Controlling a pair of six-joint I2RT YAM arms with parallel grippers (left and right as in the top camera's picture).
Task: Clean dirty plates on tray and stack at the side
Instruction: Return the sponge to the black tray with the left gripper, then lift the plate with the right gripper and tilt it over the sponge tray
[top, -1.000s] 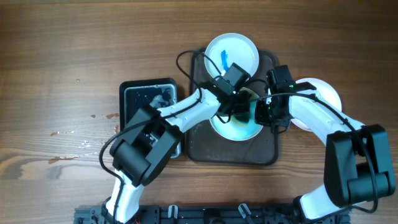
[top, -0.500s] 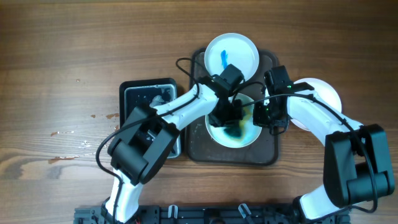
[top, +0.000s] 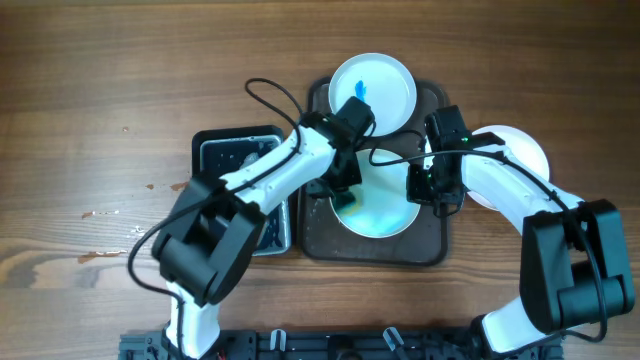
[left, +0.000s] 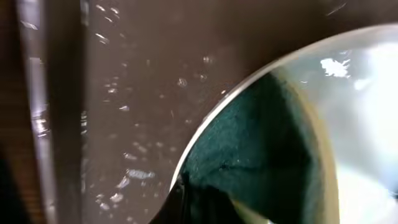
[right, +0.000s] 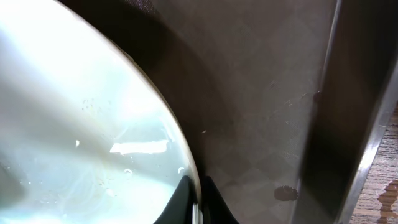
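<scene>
A white plate (top: 378, 205) with a faint blue smear lies on the dark tray (top: 435, 245). My left gripper (top: 342, 192) is shut on a dark green sponge (left: 255, 155) and presses it on the plate's left rim (left: 205, 134). My right gripper (top: 420, 186) is shut on the plate's right rim (right: 186, 168). A second white plate (top: 385, 80) with a blue stain sits at the tray's far end. A clean white plate (top: 525, 150) lies on the table to the right of the tray.
A black basin (top: 215, 160) with water stands left of the tray. Small spots and drops mark the wood (top: 110, 212) at the left. The tray's raised edge shows in the right wrist view (right: 339, 112).
My left gripper has slid the sponge from the plate's middle to its left rim. The blue-green smear on the plate has faded. My right gripper has stayed on the rim.
</scene>
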